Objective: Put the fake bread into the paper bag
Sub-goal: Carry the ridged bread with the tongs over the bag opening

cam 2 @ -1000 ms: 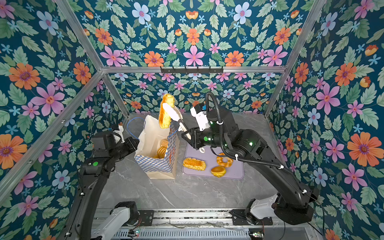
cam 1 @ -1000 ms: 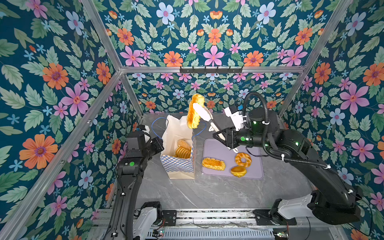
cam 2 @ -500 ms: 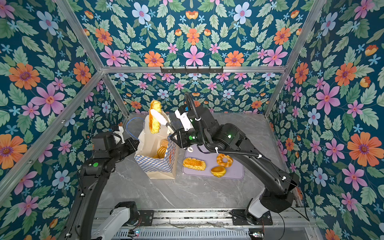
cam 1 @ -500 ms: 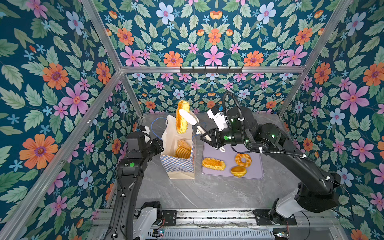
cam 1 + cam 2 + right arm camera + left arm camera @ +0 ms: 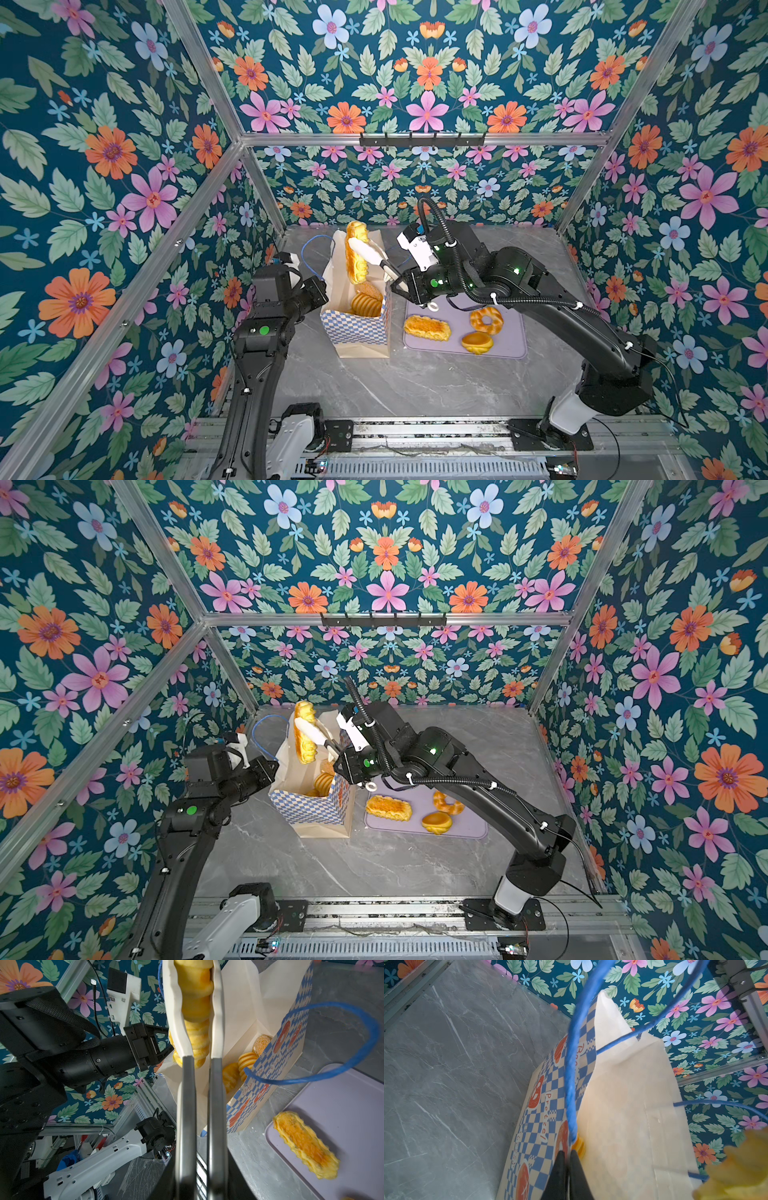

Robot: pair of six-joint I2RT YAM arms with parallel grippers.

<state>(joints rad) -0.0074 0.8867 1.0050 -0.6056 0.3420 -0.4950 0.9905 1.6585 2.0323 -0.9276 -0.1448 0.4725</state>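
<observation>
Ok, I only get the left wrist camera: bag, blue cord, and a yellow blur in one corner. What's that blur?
Observer: A braided loaf, held upright by the right gripper at the open mouth of the bag.
Operator: Anything inside already?
Observer: Yes, at least a ridged roll and a sesame bun.
Operator: What's left outside?
Observer: Three on the lilac tray: an oblong pastry, a ring, a round bun.

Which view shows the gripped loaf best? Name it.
Right wrist: the braided loaf sits clamped in the right gripper, close up. Both top views show it upright over the paper bag; left wrist catches a blurred edge.
</observation>
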